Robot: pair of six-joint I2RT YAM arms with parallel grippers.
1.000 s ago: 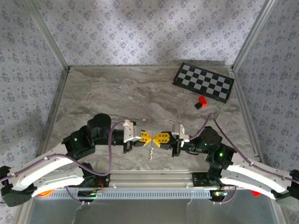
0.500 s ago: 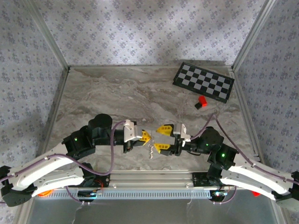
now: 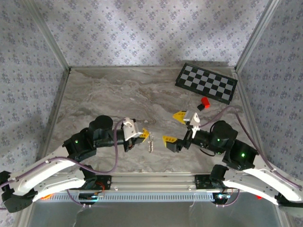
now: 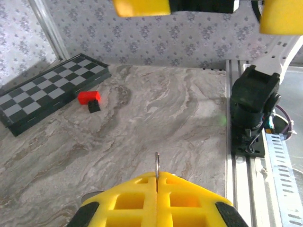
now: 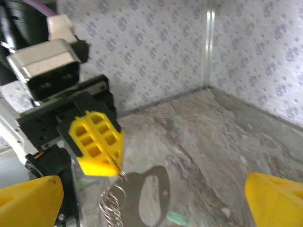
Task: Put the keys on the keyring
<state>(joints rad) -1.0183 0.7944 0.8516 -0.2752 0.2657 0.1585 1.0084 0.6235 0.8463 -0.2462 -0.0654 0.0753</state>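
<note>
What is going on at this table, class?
The left pincer is shut on the keyring, whose chain dangles over the marble table. The right pincer stands wide open, apart to the right, holding nothing. A small mint-green key lies loose on the table by the chain.

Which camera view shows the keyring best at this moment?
The right wrist view: the keyring hangs close up from the shut left hand, its links distinct. The top external view shows a small silvery strand at that hand's tips; the left wrist view, a thin metal sliver between its fingers.
</note>
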